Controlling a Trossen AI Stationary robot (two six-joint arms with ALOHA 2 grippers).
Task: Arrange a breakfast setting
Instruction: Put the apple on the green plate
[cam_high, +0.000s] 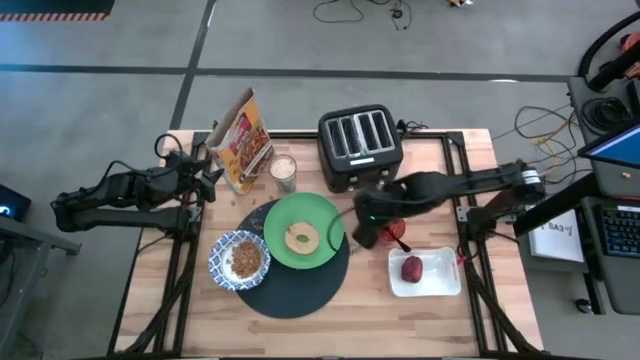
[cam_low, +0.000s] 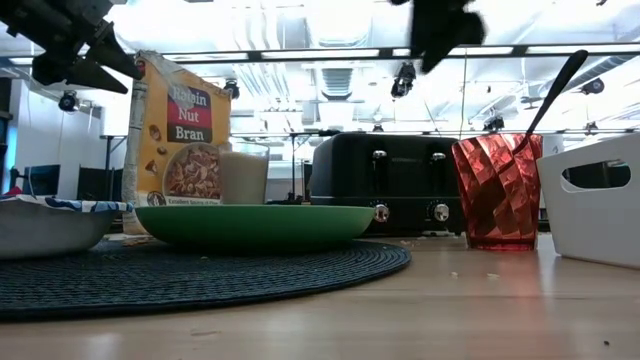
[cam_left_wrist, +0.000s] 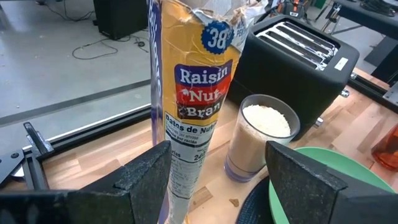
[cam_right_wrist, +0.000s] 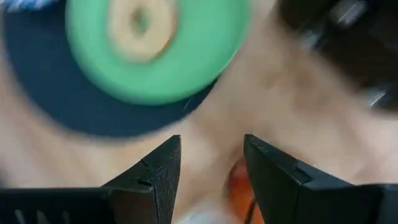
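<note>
A round dark placemat (cam_high: 300, 285) bears a green plate (cam_high: 322, 218) with a bagel (cam_high: 302, 238) on it, and a blue-and-white bowl (cam_high: 239, 260) at its left edge. The red cup (cam_low: 497, 190) stands on the table to the right of the mat. The black spoon (cam_low: 550, 95) stands in the cup, its handle leaning out over the rim. A dark red fruit (cam_high: 412, 268) lies in a white tray (cam_high: 440, 285). My right gripper (cam_right_wrist: 211, 165) hangs open and empty above the cup, by the plate's right edge. My left gripper (cam_left_wrist: 214, 180) waits open at the far left.
A black toaster (cam_high: 360, 147) stands at the far edge. A Raisin Nut Bran bag (cam_left_wrist: 193, 112) and a glass of milk (cam_left_wrist: 261, 134) stand just in front of my left gripper. Bare wood lies along the near edge.
</note>
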